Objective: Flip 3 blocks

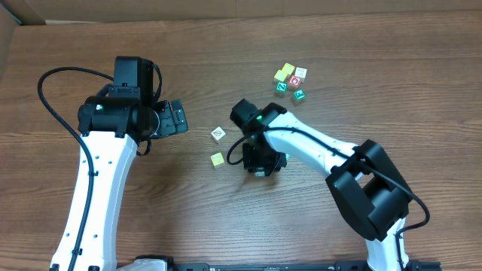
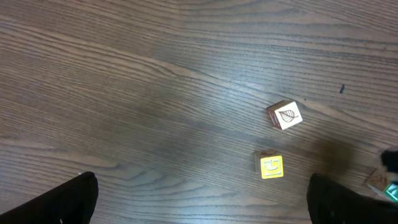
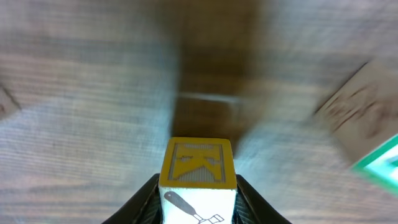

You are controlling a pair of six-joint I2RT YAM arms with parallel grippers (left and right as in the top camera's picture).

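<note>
My left gripper [image 2: 202, 183] hangs spread wide over bare wood, left of the middle of the worktop [image 1: 188, 218], with nothing between its fingers. Near the middle lie two blocks, apart from each other: a white leaf block [image 2: 285, 115] and a yellow block [image 2: 271, 167]. Just beside them, my right gripper [image 3: 199, 202] straddles the K block [image 3: 199, 163], which shows yellow and white faces. I cannot tell whether it pinches the block or only flanks it. A cluster of blocks [image 1: 285, 74] sits toward the far edge.

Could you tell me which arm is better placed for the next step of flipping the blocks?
Right. The right gripper grips the K block, while the left gripper hangs open, holding nothing, apart from the leaf block.
</note>
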